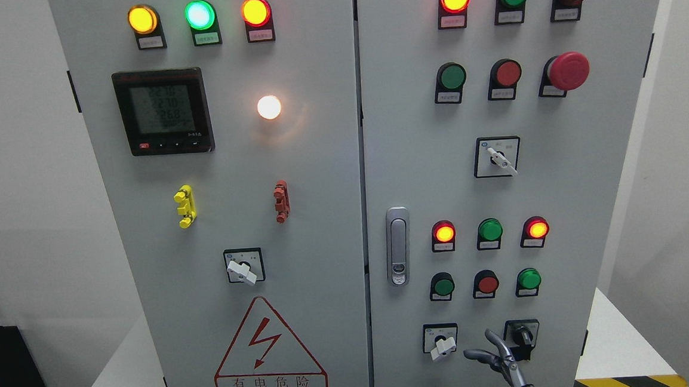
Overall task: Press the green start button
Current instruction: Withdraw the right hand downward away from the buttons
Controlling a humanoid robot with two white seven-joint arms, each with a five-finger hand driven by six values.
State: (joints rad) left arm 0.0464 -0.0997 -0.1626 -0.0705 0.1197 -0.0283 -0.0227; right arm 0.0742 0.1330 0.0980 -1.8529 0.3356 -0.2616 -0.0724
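A grey control cabinet (322, 219) fills the view, with two doors. On the right door a green push button (452, 76) sits in the upper row beside a red button (507, 73). Lower down, a green button (443, 285), a red button (487, 283) and a brighter green button (529, 278) form a row. My right hand (485, 347) rises from the bottom edge, right of the middle, below that row. Its fingers (500, 342) are spread and hold nothing. It touches no button. The left hand is out of view.
A red mushroom emergency stop (567, 71) stands out at the upper right. Two rotary switches (440, 340) (520, 335) flank the hand. A door handle (398, 245), a meter display (163, 112) and lit indicator lamps (199, 14) are also on the panel.
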